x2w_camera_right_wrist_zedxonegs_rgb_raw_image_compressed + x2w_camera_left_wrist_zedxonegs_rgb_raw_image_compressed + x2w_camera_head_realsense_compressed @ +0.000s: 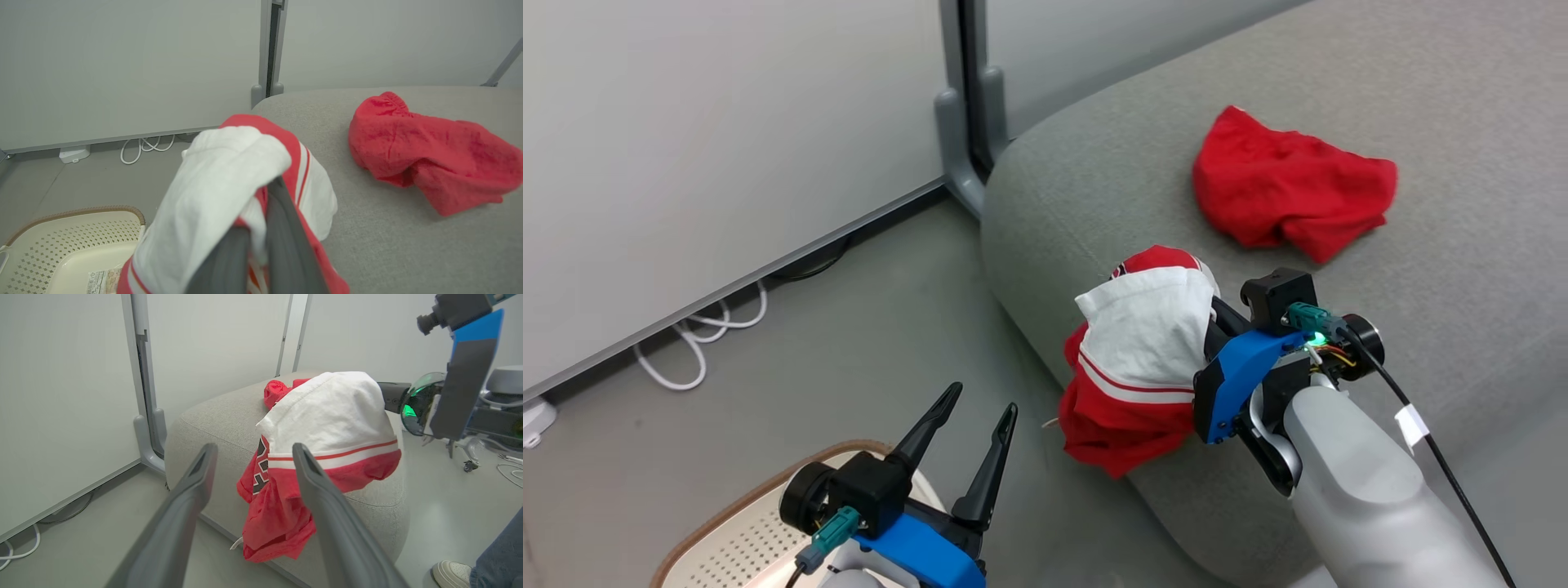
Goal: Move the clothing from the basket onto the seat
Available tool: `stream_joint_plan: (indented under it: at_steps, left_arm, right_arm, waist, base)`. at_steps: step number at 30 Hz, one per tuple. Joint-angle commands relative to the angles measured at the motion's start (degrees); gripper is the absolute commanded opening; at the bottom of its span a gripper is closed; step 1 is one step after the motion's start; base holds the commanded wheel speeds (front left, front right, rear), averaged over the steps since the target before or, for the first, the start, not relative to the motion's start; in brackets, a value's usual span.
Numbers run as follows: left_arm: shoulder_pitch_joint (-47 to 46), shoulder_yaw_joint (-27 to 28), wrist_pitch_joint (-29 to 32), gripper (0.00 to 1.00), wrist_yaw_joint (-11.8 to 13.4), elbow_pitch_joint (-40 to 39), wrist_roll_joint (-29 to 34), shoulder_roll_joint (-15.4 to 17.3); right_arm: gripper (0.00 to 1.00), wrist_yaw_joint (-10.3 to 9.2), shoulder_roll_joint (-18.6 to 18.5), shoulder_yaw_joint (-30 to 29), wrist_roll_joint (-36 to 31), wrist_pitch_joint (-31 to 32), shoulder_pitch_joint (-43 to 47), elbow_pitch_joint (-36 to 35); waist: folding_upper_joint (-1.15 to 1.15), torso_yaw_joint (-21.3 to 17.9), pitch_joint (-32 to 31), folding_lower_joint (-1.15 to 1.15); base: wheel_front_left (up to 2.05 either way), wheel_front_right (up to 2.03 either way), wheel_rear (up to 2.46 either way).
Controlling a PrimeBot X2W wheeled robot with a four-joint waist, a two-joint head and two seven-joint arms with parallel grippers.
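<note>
At the far left, a white cable (698, 343) loops along the foot of the wall. The basket (737, 535) stands on the floor at the lower left. The left gripper (980, 398) hovers just above its rim, its fingers spread wide and holding nothing.

Right of that, the right gripper (278, 192) is clamped on the red-and-white garment (1143, 351). The white cloth drapes right over its fingers. The bundle sits at the rounded front corner of the seat (1462, 98), and its red lower folds hang down the seat's side toward the floor. Whether the bundle rests on the upholstery or only hangs against it cannot be told. Further right, the plain red garment (1290, 196) lies crumpled well in on the seat, apart from the gripper.

The main risk is letting go here. With most of the cloth's weight past the curved edge, the garment would likely slide off onto the floor. Carrying it further in toward the plain red piece looks safer.

A second risk comes from the drape. Fabric wrapped over the fingers could cling when they part and be dragged back off the seat as the arm pulls away.

Too long a sweep inward could push the plain red garment out of place. In the left wrist view a person's shoe (449, 573) stands off the seat's near right side, so a wide arm swing calls for care.
</note>
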Motion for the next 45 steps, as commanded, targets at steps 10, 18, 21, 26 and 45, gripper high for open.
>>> stream_joint_plan:
  at_steps: [10, 18, 21, 26, 45]
  left_arm:
    - [-0.2, -0.5, -0.2, 1.00, -0.2, 0.3, -0.5, 0.8]
    - [-0.8, -0.3, -0.2, 1.00, -0.2, 0.4, 0.1, 0.9]
    - [-1.4, -0.6, -0.2, 1.00, -0.2, 0.0, 0.3, 1.1]
    - [-3.2, -0.8, -0.2, 1.00, -0.2, -1.3, 1.1, 2.3]
    - [-18.7, -9.8, 1.3, 1.00, -0.2, -10.8, 2.9, 11.4]
  right_arm:
    - [0.00, -0.02, 0.2, -0.8, -0.4, -0.5, 1.4, -0.2]
    - [0.00, -0.02, -0.6, -2.7, 1.0, 0.8, -0.8, -0.7]
    - [0.00, -0.03, -2.5, -4.2, 1.6, 2.7, -4.6, -1.5]
    - [0.00, -0.03, -7.7, -6.4, 2.2, 8.6, -13.9, -2.8]
    - [0.00, -0.03, -22.7, -31.8, 0.6, 4.0, -23.5, -1.2]
  waist:
    - [0.00, -2.5, -0.1, 0.00]
    - [0.00, -0.9, 1.2, 0.00]
    - [0.00, -0.3, 2.5, 0.00]
    - [0.00, 0.5, 6.6, 0.00]
    - [0.00, 9.6, 30.2, 0.00]
  base:
    - [0.00, 0.00, 0.00]
    - [0.00, 0.00, 0.00]
    - [0.00, 0.00, 0.00]
    - [0.00, 0.00, 0.00]
    - [0.00, 0.00, 0.00]
